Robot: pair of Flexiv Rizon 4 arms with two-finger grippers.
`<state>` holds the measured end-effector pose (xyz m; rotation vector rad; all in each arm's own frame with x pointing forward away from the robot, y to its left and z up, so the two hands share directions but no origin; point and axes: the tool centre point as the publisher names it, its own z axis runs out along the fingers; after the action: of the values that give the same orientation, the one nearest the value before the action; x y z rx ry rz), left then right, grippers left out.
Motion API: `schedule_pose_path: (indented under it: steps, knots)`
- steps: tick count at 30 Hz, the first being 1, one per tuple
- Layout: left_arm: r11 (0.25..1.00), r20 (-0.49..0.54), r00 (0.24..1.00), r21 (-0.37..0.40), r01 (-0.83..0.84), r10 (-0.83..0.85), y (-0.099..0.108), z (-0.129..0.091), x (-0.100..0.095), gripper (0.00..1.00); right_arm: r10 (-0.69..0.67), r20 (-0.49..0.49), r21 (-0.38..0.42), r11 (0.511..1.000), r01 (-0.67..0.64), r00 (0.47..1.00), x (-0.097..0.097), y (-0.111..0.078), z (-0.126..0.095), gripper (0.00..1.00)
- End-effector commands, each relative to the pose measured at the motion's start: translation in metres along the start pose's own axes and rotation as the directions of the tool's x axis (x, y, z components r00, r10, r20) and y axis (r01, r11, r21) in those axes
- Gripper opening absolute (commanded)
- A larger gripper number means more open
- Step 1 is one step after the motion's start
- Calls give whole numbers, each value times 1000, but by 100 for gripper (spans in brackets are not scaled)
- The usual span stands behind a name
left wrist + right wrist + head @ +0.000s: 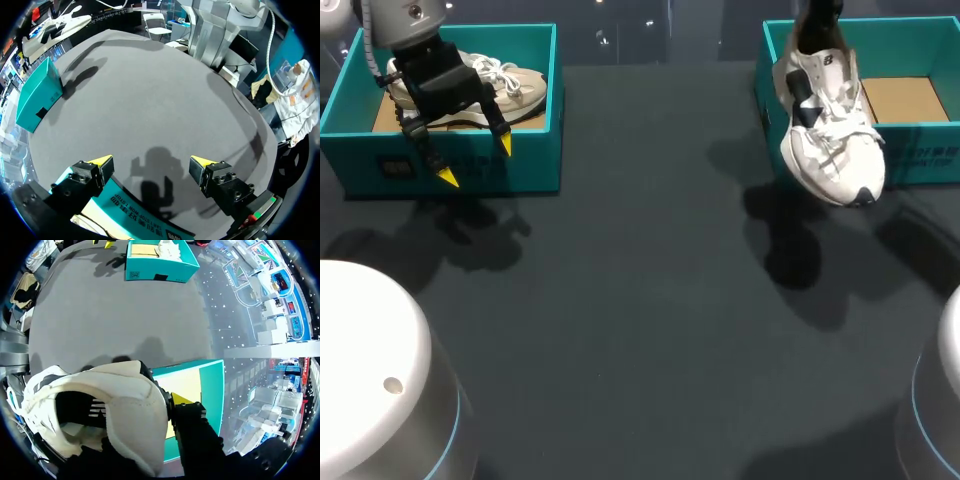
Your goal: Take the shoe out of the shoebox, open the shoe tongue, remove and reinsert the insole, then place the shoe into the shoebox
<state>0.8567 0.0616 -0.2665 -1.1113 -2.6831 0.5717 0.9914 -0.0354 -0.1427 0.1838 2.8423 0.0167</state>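
My right gripper [167,402] is clamped on the heel of the white sneaker [830,130], though its second finger is, I take it, hidden inside the collar. The sneaker hangs heel up, toe down over the near wall of the right teal shoebox [920,150] at the table's [640,300] far right corner. My left gripper [476,162], fingers apart and empty, hovers over the left teal shoebox [535,165] at the far left corner, well apart from it. Count: two shoeboxes, two shoes, the beige shoe [510,85] lying in the left one.
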Motion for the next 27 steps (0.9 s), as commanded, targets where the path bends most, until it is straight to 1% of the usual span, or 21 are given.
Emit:
schedule_pose_path:
  steps: [1, 3, 4, 5, 6, 7, 9, 11, 12, 13, 15, 18, 20, 27]
  knots:
    - [1000, -1, 1000, -2, 0, 0, 0, 0, 0, 100, 23, 5, 44, 999, -23, 1000, -28, -13, 5, 0]
    - [1000, -1, 1000, -2, 0, 0, 0, 0, 0, 100, 47, 14, 47, 998, -47, 999, -50, -28, 6, 0]
    - [1000, -1, 1000, -2, 0, 0, 0, 0, 0, 100, 57, 22, 50, 997, -58, 998, -64, -38, 7, 0]
    - [1000, -1, 1000, -2, 0, 0, 0, 0, 0, 100, 60, 26, 45, 997, -61, 998, -70, -43, 7, 0]
    - [1000, -1, 1000, -2, 0, 0, 0, 0, 0, 100, 62, 30, 60, 996, -63, 998, -80, -51, 9, 0]
    - [1000, -1, 1000, -2, 0, 0, 0, 0, 0, 100, 61, 31, 74, 995, -63, 998, -93, -62, 11, 0]
    - [1000, -1, 1000, -2, 0, 0, 0, 0, 0, 100, 60, 32, 67, 996, -62, 998, -113, -81, 15, 0]
    - [1000, -1, 1000, -2, 0, 0, 0, 0, 0, 100, 43, 26, 71, 996, -45, 999, -132, -97, 19, 0]
    - [1000, -1, 1000, -2, 0, 0, 0, 0, 0, 100, 38, 26, 77, 996, -40, 999, -138, -103, 20, 0]
    - [1000, -1, 1000, -2, 0, 0, 0, 0, 0, 100, 39, 29, 94, 995, -42, 999, -148, -113, 23, 0]
    - [1000, -1, 1000, -2, 0, 0, 0, 0, 0, 100, 32, 33, 93, 995, -35, 999, -162, -130, 26, 0]
    - [1000, -1, 1000, -2, 0, 0, 0, 0, 0, 100, 3, 58, 90, 996, -8, 998, -175, -155, 31, 0]
    - [1000, -1, 1000, -2, 0, 0, 0, 0, 0, 100, -8, 55, 67, 998, 5, 998, -179, -166, 34, 0]
    - [1000, -1, 1000, -2, 0, 0, 0, 0, 0, 100, -8, 55, 67, 998, 5, 998, -179, -166, 34, 0]
